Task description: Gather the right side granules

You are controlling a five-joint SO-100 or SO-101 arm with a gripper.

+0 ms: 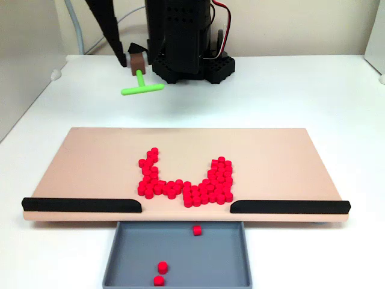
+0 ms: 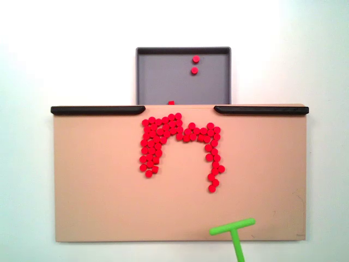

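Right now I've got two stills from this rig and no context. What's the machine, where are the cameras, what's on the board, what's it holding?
It is a small black robot arm bolted to a white table. One fixed view faces the arm from the front; the other looks straight down, with the arm's side at the bottom.

A tan board carries a U-shaped cluster of red granules, with two black rails along one edge and a gap between them. Below the gap sits a grey tray with three granules in it.

The hand is shut on a green T-shaped tool, held over the board's edge nearest the arm.
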